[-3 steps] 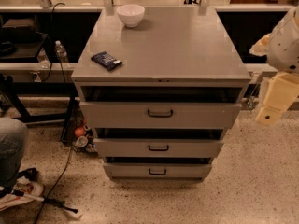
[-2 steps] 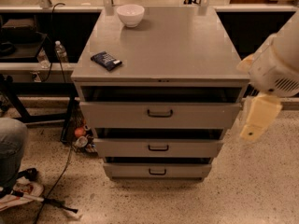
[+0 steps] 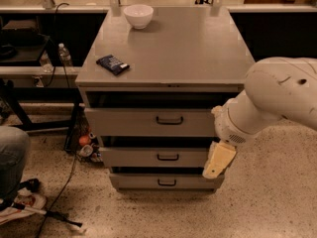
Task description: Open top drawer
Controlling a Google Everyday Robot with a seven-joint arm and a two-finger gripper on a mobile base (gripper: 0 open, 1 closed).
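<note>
The gripper (image 3: 219,160), fully open, hangs low at the cabinet's right front, so the top drawer (image 3: 124,123) and its horizontal black bail handle (image 3: 169,119) lie up and left of it.

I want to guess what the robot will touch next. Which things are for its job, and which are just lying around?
For the job:
top drawer
its handle
gripper, low at the drawers' right side, in front of the middle drawer

Just lying about:
bowl and packet on the cabinet top
bottle, far left
middle drawer, bottom drawer
</note>
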